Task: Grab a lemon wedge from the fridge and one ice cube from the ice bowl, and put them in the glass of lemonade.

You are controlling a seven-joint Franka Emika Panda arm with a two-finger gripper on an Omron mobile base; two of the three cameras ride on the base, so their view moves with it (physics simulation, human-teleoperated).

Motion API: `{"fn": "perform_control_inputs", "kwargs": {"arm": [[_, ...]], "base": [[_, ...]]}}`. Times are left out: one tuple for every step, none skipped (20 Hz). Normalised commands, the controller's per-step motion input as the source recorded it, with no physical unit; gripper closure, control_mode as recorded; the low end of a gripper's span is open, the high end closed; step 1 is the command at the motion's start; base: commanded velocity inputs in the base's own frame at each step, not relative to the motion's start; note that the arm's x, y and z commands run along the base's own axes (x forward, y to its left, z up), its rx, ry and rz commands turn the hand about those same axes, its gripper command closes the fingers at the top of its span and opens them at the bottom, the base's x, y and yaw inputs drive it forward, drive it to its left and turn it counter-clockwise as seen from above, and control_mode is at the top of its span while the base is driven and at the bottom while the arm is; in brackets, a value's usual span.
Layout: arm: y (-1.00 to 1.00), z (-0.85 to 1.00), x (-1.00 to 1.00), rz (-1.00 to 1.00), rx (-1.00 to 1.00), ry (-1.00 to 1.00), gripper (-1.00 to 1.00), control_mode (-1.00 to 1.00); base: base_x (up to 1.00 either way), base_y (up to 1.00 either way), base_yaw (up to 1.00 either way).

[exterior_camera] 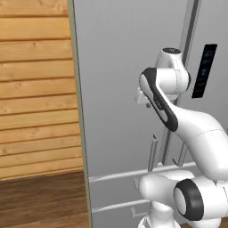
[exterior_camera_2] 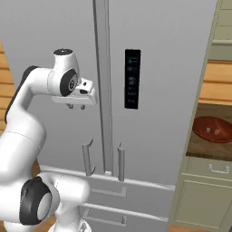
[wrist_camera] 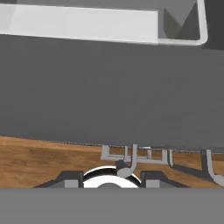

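The grey fridge [exterior_camera_2: 172, 54] fills the scene with both doors shut; its face also spans the left base view [exterior_camera: 120, 67] and the hand view [wrist_camera: 109, 96]. My gripper [exterior_camera_2: 76, 107] hangs in front of the left door beside the centre seam, pointing down, above the bar handles [exterior_camera_2: 86, 158]. Its fingertips [wrist_camera: 72, 179] stand apart with nothing between them, so it is open. The reddish-brown ice bowl [exterior_camera_2: 213, 129] sits on the counter at the right, with a pale ice cube [exterior_camera_2: 208, 130] in it. The lemon wedge is hidden. The glass of lemonade is out of view.
A black panel [exterior_camera_2: 132, 79] sits on the right door. Lower drawers with handles [exterior_camera_2: 108, 192] run below the doors. Beige cabinets [exterior_camera_2: 204, 199] flank the fridge on the right; a wooden wall [exterior_camera: 35, 89] and wood floor [exterior_camera: 44, 200] lie to the left.
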Motion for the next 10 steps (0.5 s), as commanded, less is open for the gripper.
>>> {"fn": "perform_control_inputs", "kwargs": {"arm": [[0.0, -0.02, 0.0, 0.0, -0.01, 0.0, -1.0, -1.0], [0.0, 0.0, -0.14, 0.0, 0.0, 0.0, -1.0, -1.0], [-0.1, 0.0, -0.25, -0.03, 0.0, 0.0, -1.0, -1.0], [0.0, 0.0, -0.21, 0.0, 0.0, 0.0, -1.0, -1.0], [0.0, 0.0, -0.19, 0.0, 0.0, 0.0, -1.0, -1.0], [-0.01, 0.0, -0.32, 0.0, 0.0, -0.01, -1.0, -1.0], [-0.01, 0.0, -0.34, -0.01, 0.0, -0.03, -1.0, -1.0], [-0.52, 0.0, -0.68, -0.04, 0.0, -0.16, -1.0, -1.0], [0.0, 0.0, 0.0, 0.0, 0.0, 0.0, -1.0, 1.0], [0.0, 0.0, 0.0, 0.0, 0.0, 0.0, -1.0, 1.0]], "base": [[0.0, 0.0, 0.0], [0.0, 0.0, 0.0], [0.0, 0.0, 0.0], [0.0, 0.0, 0.0], [0.0, 0.0, 0.0], [0.0, 0.0, 0.0], [0.0, 0.0, 0.0], [0.0, 0.0, 0.0], [-0.76, -0.7, -0.03], [-0.69, -0.77, -0.04]]}}
